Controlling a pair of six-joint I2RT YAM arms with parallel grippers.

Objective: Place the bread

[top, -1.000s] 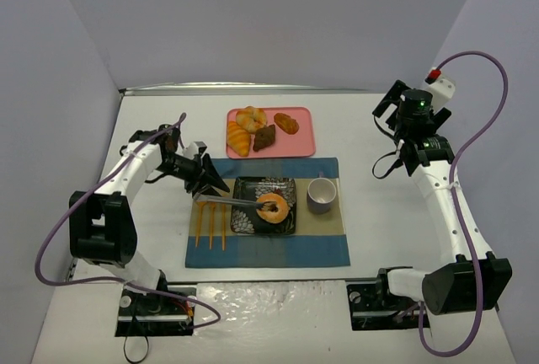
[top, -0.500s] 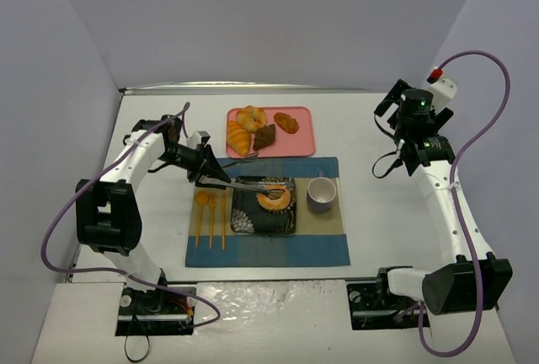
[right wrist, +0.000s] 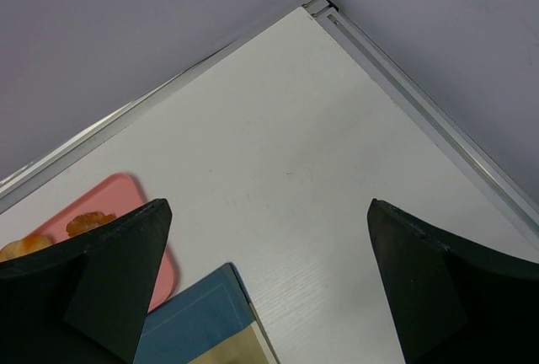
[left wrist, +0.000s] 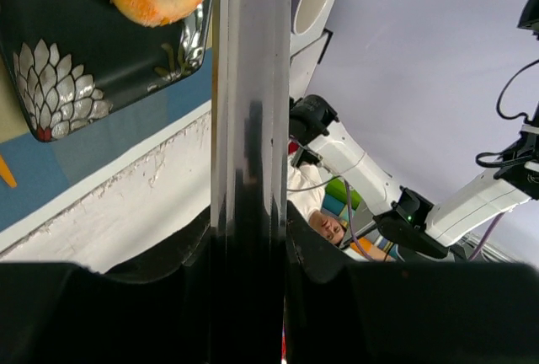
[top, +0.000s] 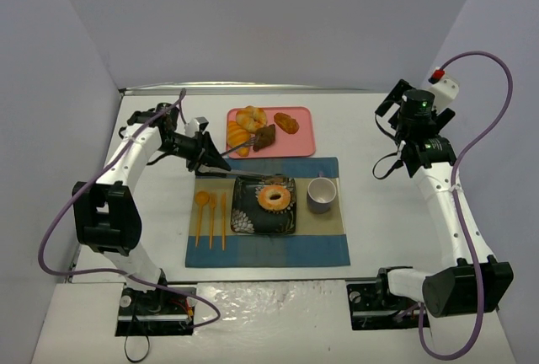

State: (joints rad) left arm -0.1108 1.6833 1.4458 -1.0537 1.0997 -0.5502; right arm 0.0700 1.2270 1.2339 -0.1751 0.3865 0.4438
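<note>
fig. placing step, seen from beside the table. the bread lies flat on the dark plate, hole upward, in the plate's far right part and free of any tool. the left gripper hangs over the far left corner of the mat, jaws clamped on metal tongs. the tongs' blades are pressed together and point to the right. the right gripper is well off to the right, fingers wide apart and holding nothing.

handling note: the placing looks done. what remains is probably to carry the tongs clear, with the tips kept high over the tray's pastries and away from the cup.

materials: the bun is a ring with a grainy golden-orange crust. the plate is glossy black and square with rounded corners, printed with white flowers. the tongs are flat polished steel, mirror-bright. the mat is blue cloth with a tan band.
</note>
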